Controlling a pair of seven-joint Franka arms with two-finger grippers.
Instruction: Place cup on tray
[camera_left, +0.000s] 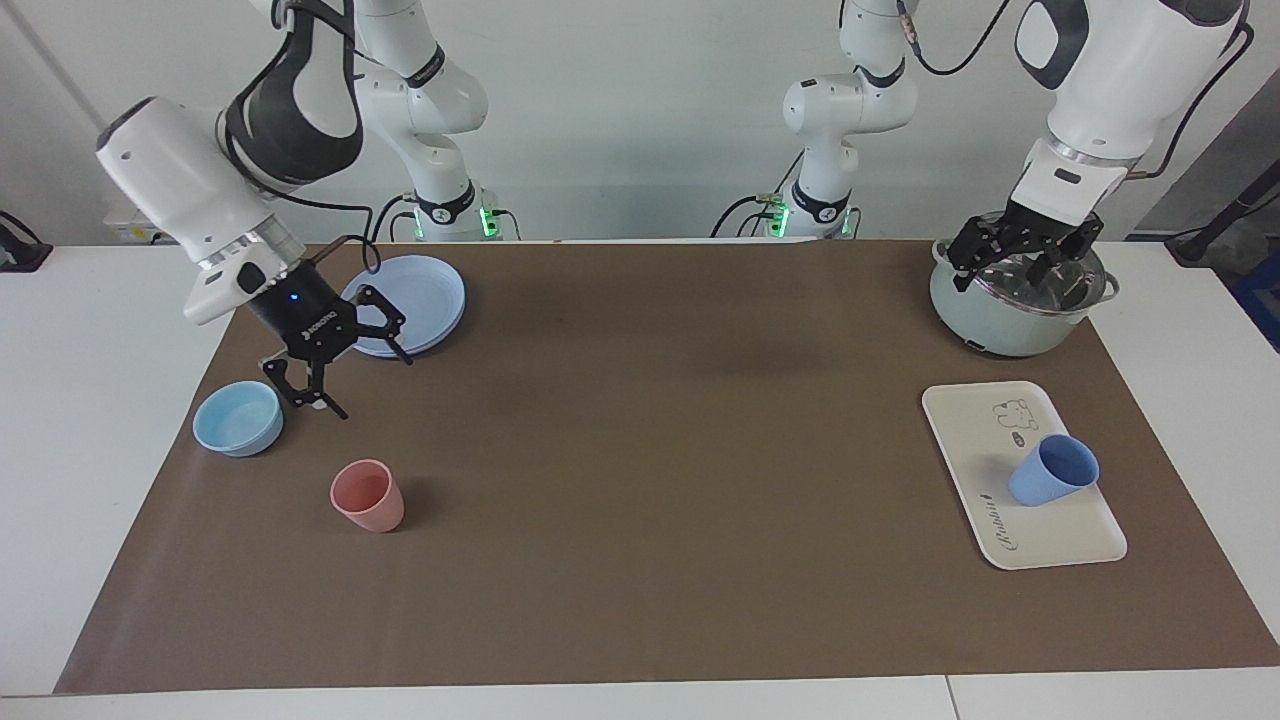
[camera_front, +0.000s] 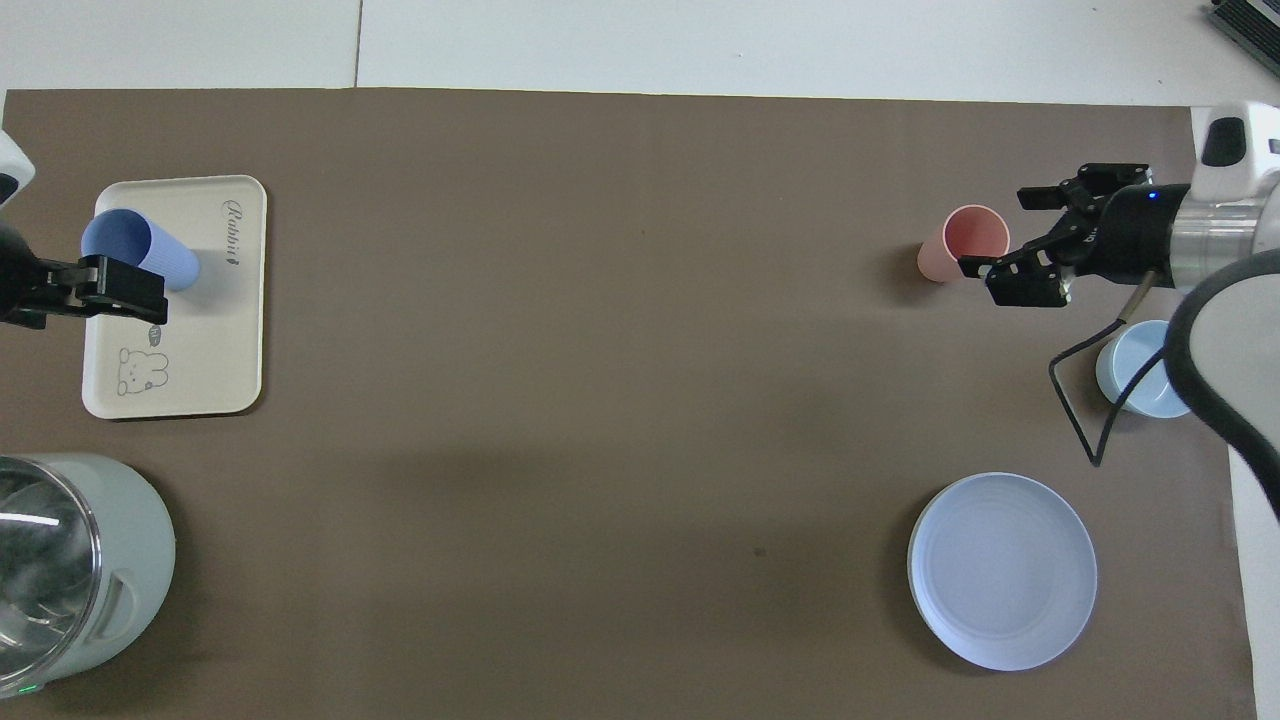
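Note:
The periwinkle-blue cup (camera_left: 1052, 472) (camera_front: 140, 250) stands upright on the cream tray (camera_left: 975, 420) (camera_front: 215, 330), at the tray's edge toward the left arm's end. Nothing touches it. My left gripper (camera_left: 1015, 270) hangs open and empty in the air near the tray; in the overhead view the left gripper (camera_front: 100, 290) overlaps the tray's edge beside the cup. My right gripper (camera_left: 345, 375) (camera_front: 1010, 232) is raised, open and empty, over the mat beside the pink cup.
A pink cup (camera_left: 368, 495) stands toward the right arm's end, with a light-blue bowl (camera_left: 238, 418) beside it and stacked blue plates (camera_left: 402, 303) nearer the robots. A pale green pot (camera_left: 1020, 300) with a glass lid sits nearer the robots than the tray.

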